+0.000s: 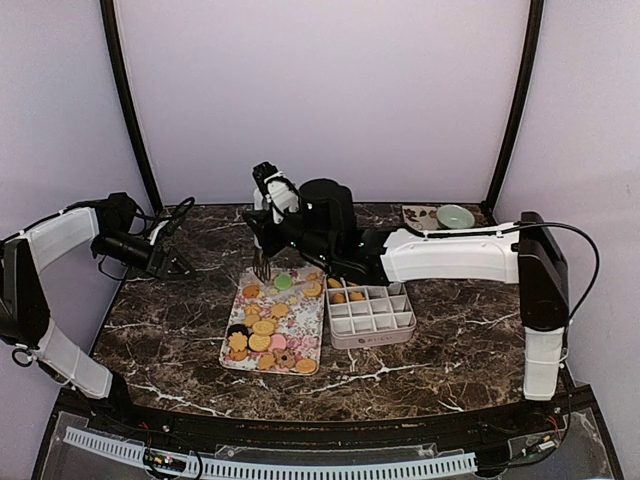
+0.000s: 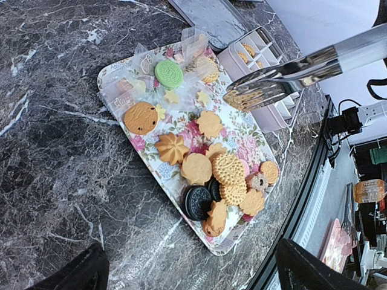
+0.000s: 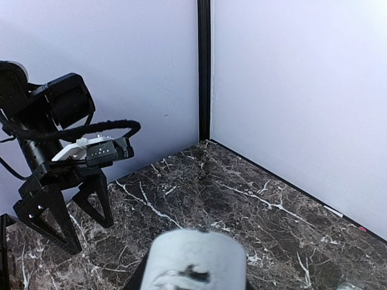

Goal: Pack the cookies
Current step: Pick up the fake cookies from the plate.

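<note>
You're early: only a few cookies [image 1: 345,295] in the box's [image 1: 370,338] far cells; most sit on the tray [image 2: 104,77]; right gripper [image 1: 268,232] pinches tongs [image 2: 272,84] over the tray's far end; left gripper [image 3: 91,237] spread, idle near the table's left edge.

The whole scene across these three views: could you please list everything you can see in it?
table: one, dark marble with white veins, beneath everything.
tray: one, floral, mid-table.
cookies: many, mostly golden-tan, one green, some dark; on the tray, a few in the box.
box: one, pale, divided into compartments, beside the tray on its right in the top view.
wrappers: several, clear, at the tray's far end.
tongs: one pair, silver metal, above the tray's far end.
bowl: one, pale green, far right corner.
left gripper: jaws open, empty, above the table's left side.
right gripper: jaws closed on the tongs.
</note>
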`<state>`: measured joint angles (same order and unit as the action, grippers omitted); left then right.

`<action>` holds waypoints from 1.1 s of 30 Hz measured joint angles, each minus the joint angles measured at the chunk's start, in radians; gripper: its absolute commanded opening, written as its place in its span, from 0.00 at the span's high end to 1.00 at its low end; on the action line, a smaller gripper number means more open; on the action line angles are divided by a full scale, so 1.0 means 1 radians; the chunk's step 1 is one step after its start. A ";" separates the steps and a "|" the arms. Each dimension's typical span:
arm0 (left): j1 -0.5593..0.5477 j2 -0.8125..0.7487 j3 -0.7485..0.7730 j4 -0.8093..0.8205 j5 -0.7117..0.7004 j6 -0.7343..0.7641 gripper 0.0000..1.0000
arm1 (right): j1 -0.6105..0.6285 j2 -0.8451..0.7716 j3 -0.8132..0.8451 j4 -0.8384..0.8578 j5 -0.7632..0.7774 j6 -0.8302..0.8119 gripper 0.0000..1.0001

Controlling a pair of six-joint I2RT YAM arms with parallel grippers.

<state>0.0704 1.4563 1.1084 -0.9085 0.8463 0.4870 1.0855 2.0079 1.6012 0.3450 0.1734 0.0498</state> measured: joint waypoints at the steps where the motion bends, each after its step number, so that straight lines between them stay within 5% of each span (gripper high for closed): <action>1: 0.000 0.000 0.000 0.000 0.000 0.000 0.01 | 0.000 -0.011 -0.006 0.004 0.004 -0.001 0.76; 21: 0.000 -0.014 0.000 -0.001 0.003 0.003 0.01 | 0.075 0.205 0.069 0.074 0.105 -0.010 0.59; 33: 0.000 -0.017 0.000 -0.005 0.002 0.006 0.01 | 0.100 0.243 0.084 0.081 0.149 -0.024 0.59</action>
<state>0.0704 1.4391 1.1084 -0.9131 0.8486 0.4931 1.1851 2.2505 1.6852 0.4263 0.3222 0.0257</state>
